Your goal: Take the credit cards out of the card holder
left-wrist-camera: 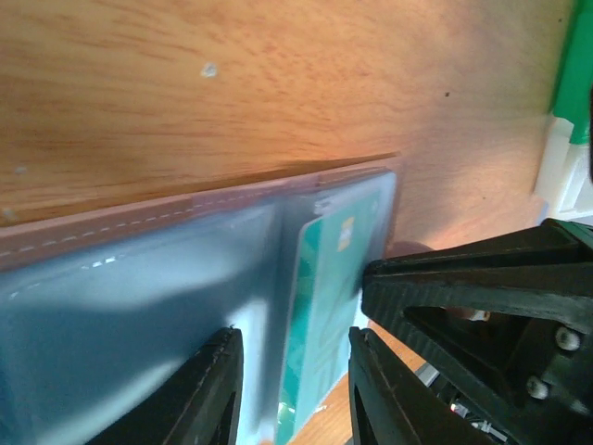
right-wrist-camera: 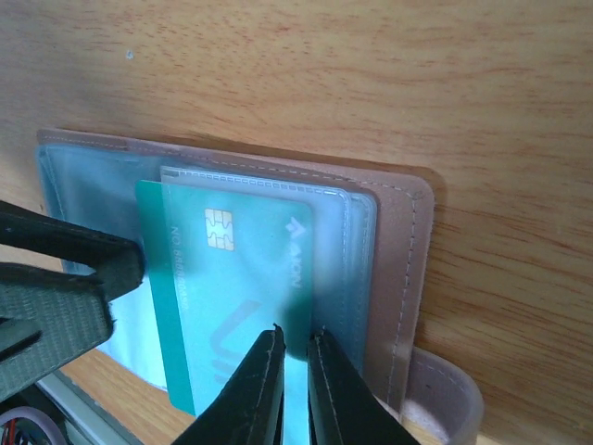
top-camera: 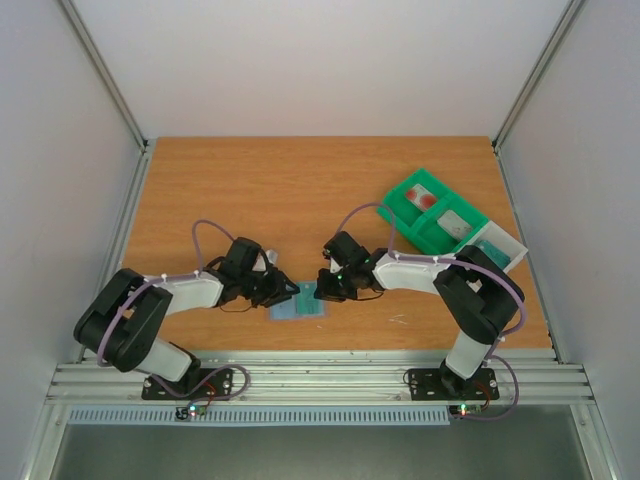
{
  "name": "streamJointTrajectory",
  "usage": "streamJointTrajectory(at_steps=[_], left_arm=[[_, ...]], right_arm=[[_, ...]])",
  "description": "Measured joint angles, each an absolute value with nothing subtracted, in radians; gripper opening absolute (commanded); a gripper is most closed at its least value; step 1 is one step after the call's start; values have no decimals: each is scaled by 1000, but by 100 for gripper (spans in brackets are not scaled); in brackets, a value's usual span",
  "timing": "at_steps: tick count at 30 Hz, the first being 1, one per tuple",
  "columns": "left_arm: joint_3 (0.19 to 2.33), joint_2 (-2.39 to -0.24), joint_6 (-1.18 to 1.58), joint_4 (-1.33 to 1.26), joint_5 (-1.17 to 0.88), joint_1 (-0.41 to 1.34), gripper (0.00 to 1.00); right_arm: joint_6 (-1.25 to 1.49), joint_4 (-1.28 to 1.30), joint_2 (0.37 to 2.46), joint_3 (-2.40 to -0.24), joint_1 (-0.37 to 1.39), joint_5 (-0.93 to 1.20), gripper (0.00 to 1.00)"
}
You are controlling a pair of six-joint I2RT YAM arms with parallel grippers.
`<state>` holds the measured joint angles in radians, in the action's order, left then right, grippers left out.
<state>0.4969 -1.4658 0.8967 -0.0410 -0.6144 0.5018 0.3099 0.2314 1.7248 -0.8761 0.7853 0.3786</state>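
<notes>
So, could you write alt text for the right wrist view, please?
A teal-green card sticks partly out of a clear pocket in the open card holder, lying on a wooden table. The right gripper, nearly closed, sits over the card's near end.

The thin teal-green plastic card (right-wrist-camera: pixel 232 287) carries a white triangular logo beside a brand word that seems to read "AION"; the small print along its edge is too blurred to read.

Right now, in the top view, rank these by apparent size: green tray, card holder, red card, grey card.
1. green tray, clearly largest
2. card holder, though partly covered
3. red card and grey card: they look alike in size, so I won't rank them.
</notes>
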Motion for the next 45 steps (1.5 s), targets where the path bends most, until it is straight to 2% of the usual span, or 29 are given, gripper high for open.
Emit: streamJointTrajectory(at_steps=[6, 10, 12, 18, 35, 45], left_arm=[[480, -1497, 928, -102, -621, 502, 31], [477, -1512, 950, -141, -624, 501, 25], [471, -1521, 962, -165, -627, 501, 21], [455, -1538, 995, -207, -640, 502, 1], [443, -1498, 984, -207, -632, 495, 0], [459, -1355, 881, 43, -550, 454, 0]], right_arm=[[310, 205, 1725, -863, 785, 379, 8], [310, 197, 1725, -860, 786, 380, 7], [310, 191, 1725, -857, 785, 382, 7], [311, 177, 1725, -850, 785, 386, 7], [311, 175, 1725, -848, 786, 376, 7], [311, 180, 1722, -849, 786, 357, 6]])
